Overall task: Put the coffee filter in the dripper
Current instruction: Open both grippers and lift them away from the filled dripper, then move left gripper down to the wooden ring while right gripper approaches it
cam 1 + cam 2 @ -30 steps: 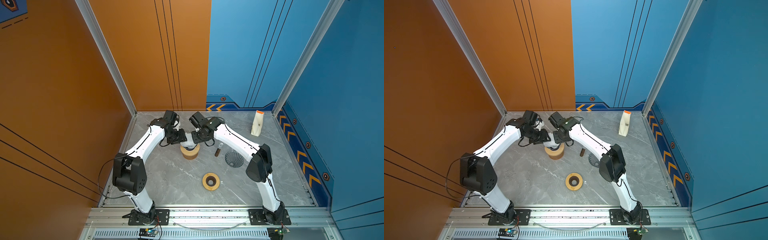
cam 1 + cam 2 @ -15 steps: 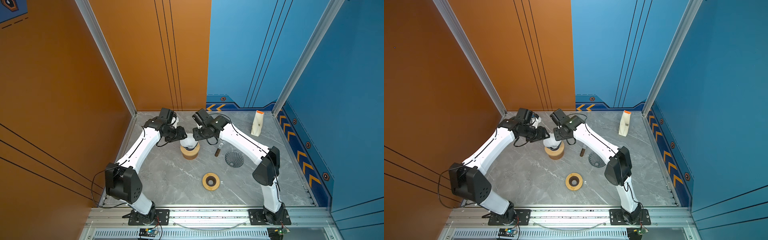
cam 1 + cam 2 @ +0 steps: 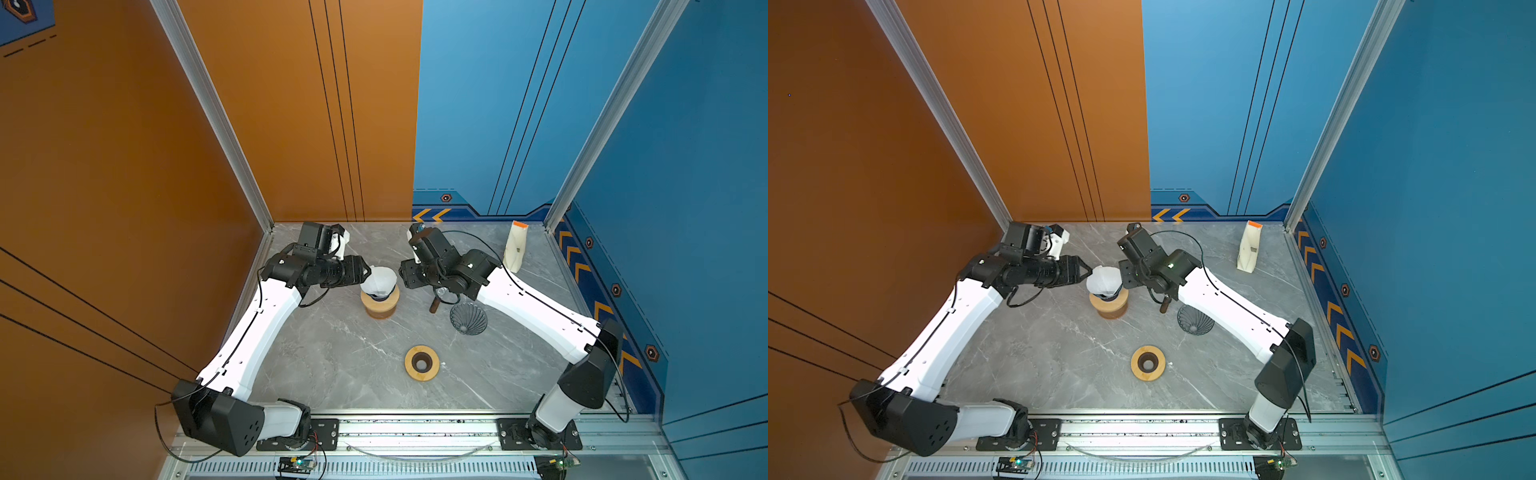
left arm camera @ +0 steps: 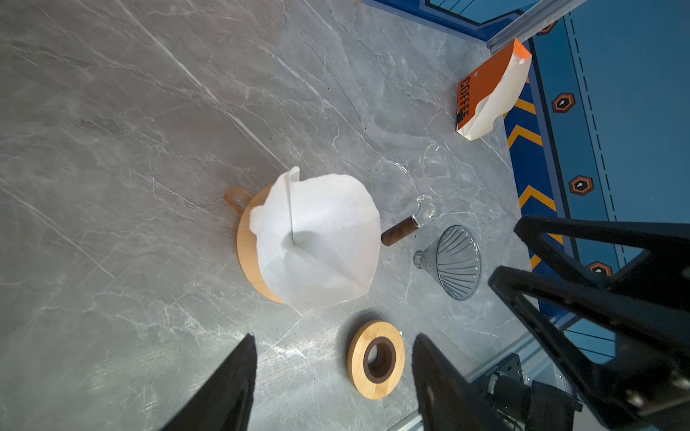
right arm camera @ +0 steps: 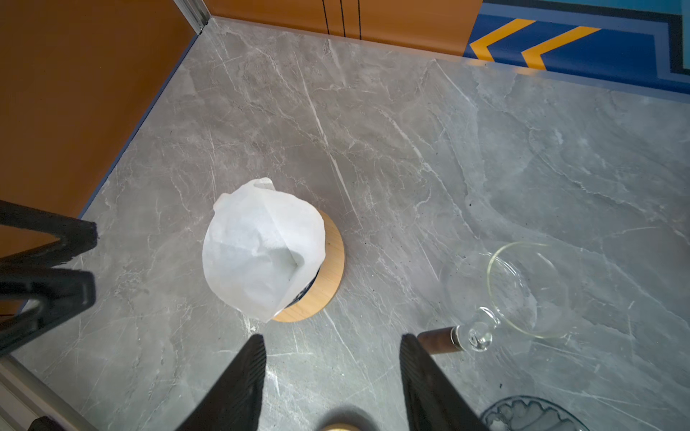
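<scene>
The white paper coffee filter (image 3: 377, 281) (image 3: 1105, 281) stands opened as a cone in the dripper (image 3: 380, 306), whose wooden collar (image 5: 330, 283) and orange handle (image 4: 234, 198) show beneath it. Most of the dripper's bowl is hidden by the paper (image 4: 317, 239) (image 5: 261, 250). My left gripper (image 3: 367, 271) (image 4: 332, 339) hangs just left of the filter, open and empty, clear of the paper. Just right of the filter is my right gripper (image 3: 404, 276) (image 5: 332, 339), also open with nothing between its fingers.
A ribbed glass cone (image 3: 468, 318) stands mouth up to the right, next to a clear glass piece with a brown wooden handle (image 5: 440, 341). A wooden ring (image 3: 422, 363) lies nearer the front. A coffee bag (image 3: 515, 246) stands at the back right.
Both grippers, close together over the filter a second ago, have risen and drawn slightly apart with their jaws wider. The filter stays in the dripper.
</scene>
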Controlling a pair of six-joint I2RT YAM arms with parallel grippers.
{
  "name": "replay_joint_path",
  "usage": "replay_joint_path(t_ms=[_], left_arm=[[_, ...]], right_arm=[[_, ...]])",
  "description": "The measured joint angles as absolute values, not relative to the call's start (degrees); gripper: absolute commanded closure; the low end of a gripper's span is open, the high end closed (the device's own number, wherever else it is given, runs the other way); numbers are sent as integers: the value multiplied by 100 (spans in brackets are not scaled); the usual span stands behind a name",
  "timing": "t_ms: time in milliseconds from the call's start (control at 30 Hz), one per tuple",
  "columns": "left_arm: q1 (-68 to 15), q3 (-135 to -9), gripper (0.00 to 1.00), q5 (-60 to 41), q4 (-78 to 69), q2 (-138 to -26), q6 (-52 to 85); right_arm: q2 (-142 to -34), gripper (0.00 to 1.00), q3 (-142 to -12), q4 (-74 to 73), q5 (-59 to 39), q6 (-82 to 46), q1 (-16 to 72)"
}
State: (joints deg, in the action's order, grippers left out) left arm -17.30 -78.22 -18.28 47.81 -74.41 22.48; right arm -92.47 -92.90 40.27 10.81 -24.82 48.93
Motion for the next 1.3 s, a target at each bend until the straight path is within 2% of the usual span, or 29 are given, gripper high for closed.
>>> replay_joint_path(t_ms=[267,400,600,900,1133,1167,1200,1300], left_arm=[[-2359,-7196,27,-1809,4768,-7002,2228],[-2738,-6755,22,-1686,4639,-6663,2351],[-3223,-5920,19,-1483,4200,-6134,2825],[-3992,-4519,17,-1188,3229,-5739,3846],[-4241,-3498,18,-1120,2137,-5592,4770],[-4261,-3406,18,-1116,2001,-5610,4869],[-4289,-3334,18,-1116,1859,-5640,4971],[-4377,-3118,19,-1155,1278,-5826,5286]], right_arm=[[-7867,42,-7435,3267,1232,-2536,5249],[-7229,36,-6648,3000,1282,-2580,5290],[-6326,26,-5756,2849,1503,-2687,5299],[-5531,16,-5231,3092,1514,-2683,5240],[-5352,10,-4943,3269,1385,-2705,5205],[-5352,8,-4910,3299,1376,-2707,5205],[-5352,2,-4871,3328,1374,-2705,5205],[-5345,0,-4777,3389,1367,-2716,5201]])
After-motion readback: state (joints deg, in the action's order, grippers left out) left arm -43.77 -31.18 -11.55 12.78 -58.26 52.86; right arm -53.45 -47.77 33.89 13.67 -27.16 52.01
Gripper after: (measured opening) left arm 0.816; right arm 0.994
